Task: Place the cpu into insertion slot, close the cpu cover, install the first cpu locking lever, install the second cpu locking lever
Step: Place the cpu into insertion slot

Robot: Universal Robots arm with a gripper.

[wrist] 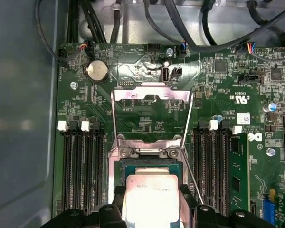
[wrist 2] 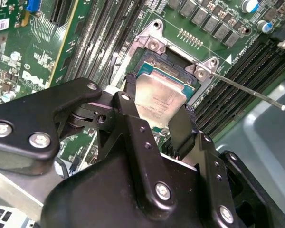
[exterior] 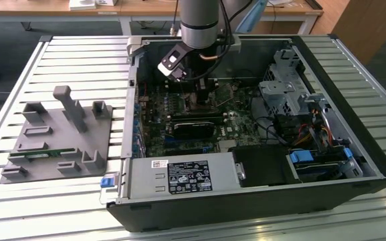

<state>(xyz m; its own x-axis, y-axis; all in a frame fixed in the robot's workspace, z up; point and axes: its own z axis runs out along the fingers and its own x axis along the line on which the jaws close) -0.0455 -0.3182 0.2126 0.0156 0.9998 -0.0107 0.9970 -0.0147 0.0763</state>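
The claw's (wrist 2: 154, 109) black body lies nearest in the second wrist view. Its fingers (wrist 2: 180, 130) are seen pressed against two opposite edges of the chip (wrist 2: 159, 99), so the claw is judged to be clamped on the chip. The chip is shown as a flat square with a dull silver-grey top, faint print and a thin green rim. It is held just above the socket (wrist: 151, 165) and appears not yet bedded in it. The first step, placing the chip, is therefore judged to be in hand. For that step, a level chip, edges squared to the socket's black frame and a gentle descent are called for. Beyond the socket, the cover (wrist: 152, 93) is seen swung up and open, and a thin lever (wrist 2: 247, 90) stands free beside it. Farthest off, the arm (exterior: 200, 20) is seen at the upper middle of the exterior view, reaching down into the open computer case (exterior: 354, 125), which is laid on the slatted counter (exterior: 79, 60).
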